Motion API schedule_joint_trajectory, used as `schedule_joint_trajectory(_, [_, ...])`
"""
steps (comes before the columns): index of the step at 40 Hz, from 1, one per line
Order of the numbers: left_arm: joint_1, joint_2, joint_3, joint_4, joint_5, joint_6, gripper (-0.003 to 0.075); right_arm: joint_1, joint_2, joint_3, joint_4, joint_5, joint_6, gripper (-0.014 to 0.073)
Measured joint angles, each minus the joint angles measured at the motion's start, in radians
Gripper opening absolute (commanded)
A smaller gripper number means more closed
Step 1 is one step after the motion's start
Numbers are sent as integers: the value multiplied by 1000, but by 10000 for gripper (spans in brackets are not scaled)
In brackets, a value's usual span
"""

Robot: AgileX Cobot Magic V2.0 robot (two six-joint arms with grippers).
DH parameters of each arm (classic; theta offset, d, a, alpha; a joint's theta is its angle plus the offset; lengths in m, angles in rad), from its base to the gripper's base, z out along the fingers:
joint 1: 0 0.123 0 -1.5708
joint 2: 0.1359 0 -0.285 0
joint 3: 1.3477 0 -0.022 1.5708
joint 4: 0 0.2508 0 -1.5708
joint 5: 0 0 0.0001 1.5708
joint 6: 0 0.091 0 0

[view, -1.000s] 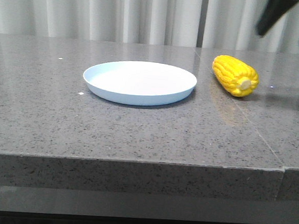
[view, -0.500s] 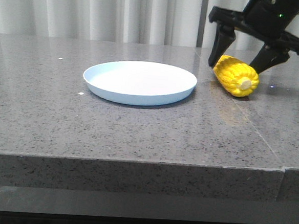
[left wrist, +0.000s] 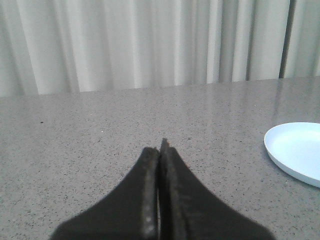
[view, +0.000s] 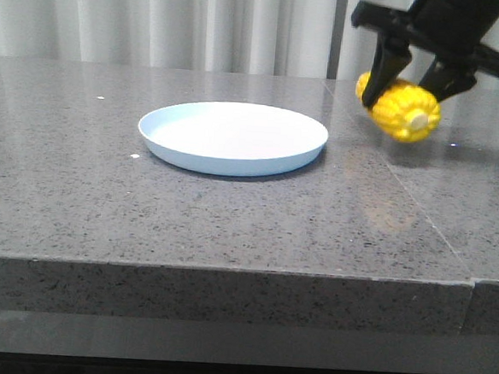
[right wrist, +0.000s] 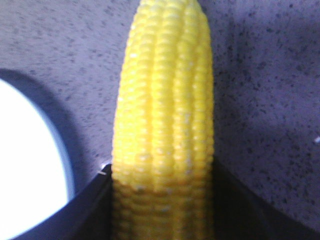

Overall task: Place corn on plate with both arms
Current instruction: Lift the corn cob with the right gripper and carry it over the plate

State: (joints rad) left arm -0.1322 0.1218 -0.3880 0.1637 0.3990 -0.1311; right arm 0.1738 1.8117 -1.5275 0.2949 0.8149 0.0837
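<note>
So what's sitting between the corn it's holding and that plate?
Nothing. In the front view, only bare grey table separates the plate from the corn, which is held in the right gripper.

Closed left claw [left wrist: 159, 155] away from plate [left wrist: 295, 152]

Grey speckled table [view: 229, 228] — only plate [view: 232, 137] on it.

1. Corn [view: 402, 111]: one cob.
2. Plate [view: 232, 137]: one.
3. Hands: two. The right hand [view: 415, 86] shows in the front view; the left hand [left wrist: 159, 150] shows in its own wrist view.
4. Surface [view: 230, 220]: one, grey and speckled.
5. Curtain [view: 158, 18]: one, pale and pleated.
</note>
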Motion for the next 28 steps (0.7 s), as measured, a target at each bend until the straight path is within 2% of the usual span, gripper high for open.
schedule_joint_trajectory(11, [0, 0, 0, 0, 0, 0, -20, 34, -101, -4, 101, 2, 0, 188])
schedule_joint_trajectory(28, [0, 0, 0, 0, 0, 0, -20, 239, -87, -4, 204, -51, 0, 188])
